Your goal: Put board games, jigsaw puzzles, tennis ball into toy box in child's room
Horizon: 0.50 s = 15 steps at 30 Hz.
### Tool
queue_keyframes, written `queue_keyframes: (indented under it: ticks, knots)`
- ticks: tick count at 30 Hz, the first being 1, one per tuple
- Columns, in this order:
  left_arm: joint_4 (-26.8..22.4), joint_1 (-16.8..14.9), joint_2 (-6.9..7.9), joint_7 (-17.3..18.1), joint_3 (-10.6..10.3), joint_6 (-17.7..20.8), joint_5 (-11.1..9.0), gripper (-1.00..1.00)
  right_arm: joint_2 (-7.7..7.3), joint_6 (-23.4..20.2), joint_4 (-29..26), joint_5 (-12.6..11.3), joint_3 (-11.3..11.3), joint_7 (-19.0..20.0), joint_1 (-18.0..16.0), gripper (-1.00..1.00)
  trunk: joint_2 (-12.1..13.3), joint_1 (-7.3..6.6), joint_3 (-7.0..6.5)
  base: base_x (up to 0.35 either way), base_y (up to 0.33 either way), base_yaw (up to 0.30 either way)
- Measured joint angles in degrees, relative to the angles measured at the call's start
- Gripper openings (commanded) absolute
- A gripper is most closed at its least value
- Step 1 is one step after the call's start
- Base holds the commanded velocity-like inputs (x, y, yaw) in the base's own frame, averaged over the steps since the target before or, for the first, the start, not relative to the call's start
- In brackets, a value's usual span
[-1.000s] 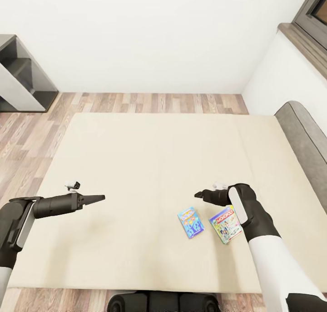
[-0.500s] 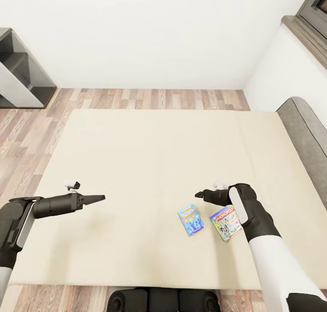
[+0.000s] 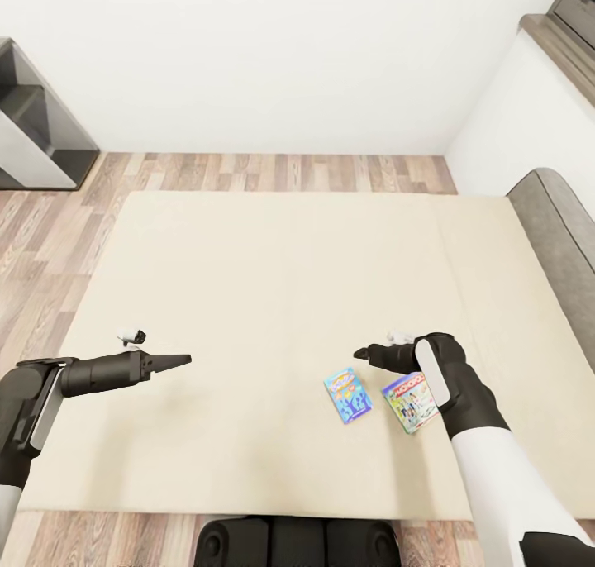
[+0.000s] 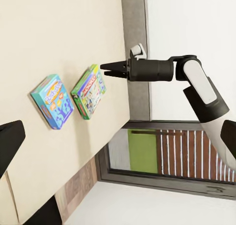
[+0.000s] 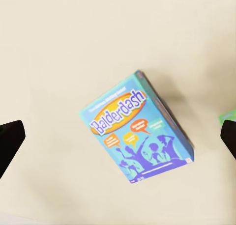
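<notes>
Ahead of me a plain white wall (image 3: 273,54) meets wood-plank floor (image 3: 273,173); a dark-framed window (image 3: 578,5) sits at the right corner, evenly lit.

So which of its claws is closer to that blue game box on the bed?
The right gripper. It hangs just beyond the blue board game, a little to its right. The left gripper is far off to the left over bare mattress.

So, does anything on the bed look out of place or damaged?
Nothing stands out. The blue board game and the white-and-green board game lie flat and intact on the bed, side by side, slightly turned.
</notes>
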State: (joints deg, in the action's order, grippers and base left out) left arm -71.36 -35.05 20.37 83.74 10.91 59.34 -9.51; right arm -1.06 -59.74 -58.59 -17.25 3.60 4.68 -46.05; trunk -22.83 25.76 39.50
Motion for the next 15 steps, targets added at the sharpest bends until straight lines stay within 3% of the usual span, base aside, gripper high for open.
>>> queue_keyframes:
  ticks: [6,15]
  knots:
    - [0.00,0.00,0.02,0.02,0.00,0.00,0.03,1.00,0.15,0.00,0.02,-0.03,-0.57,0.01,-0.24,1.00,0.00,0.00,0.57,0.000,0.000,0.000]
    - [0.00,0.00,0.03,0.03,0.00,0.00,0.06,1.00,0.14,-0.03,0.32,-0.24,-3.77,0.01,-1.38,1.00,0.00,0.00,1.42,0.000,0.000,0.000]
